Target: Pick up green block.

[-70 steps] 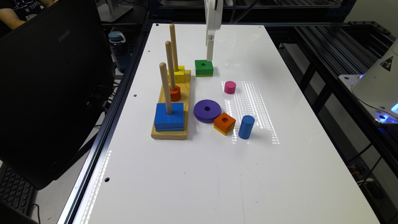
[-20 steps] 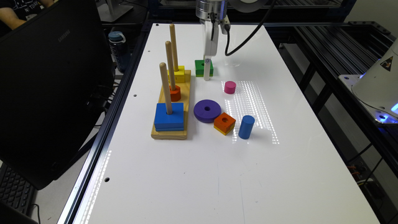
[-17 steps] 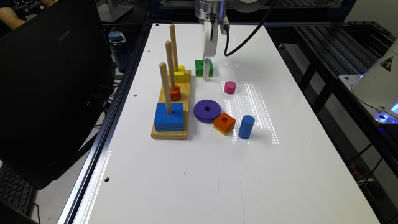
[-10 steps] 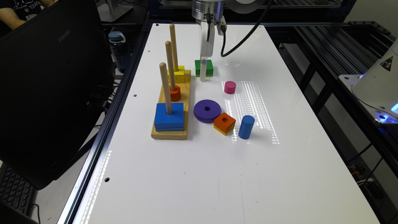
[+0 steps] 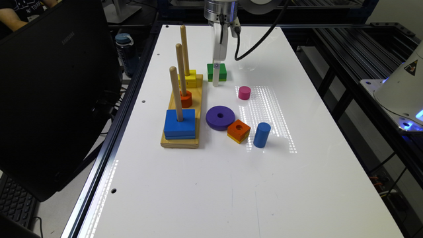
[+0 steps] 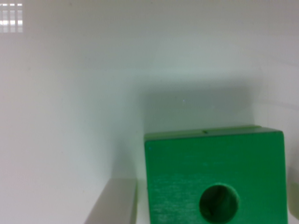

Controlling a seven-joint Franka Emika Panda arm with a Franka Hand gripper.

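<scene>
White gripper (image 5: pixel 215 74) straddles the small green square wooden block with centre hole (image 6: pixel 216 177); jaws apart, not yet clamped.

On the bench (image 5: pixel 297 185): peg board (image 5: pixel 180 142) toward the exterior view's left, green block (image 5: pixel 220 70) just off its far end with the gripper (image 5: pixel 215 77) down at its near face; ring (image 5: pixel 220 117), holed square block (image 5: pixel 238 131) and cylinder (image 5: pixel 261 135) in a row right of the board
</scene>
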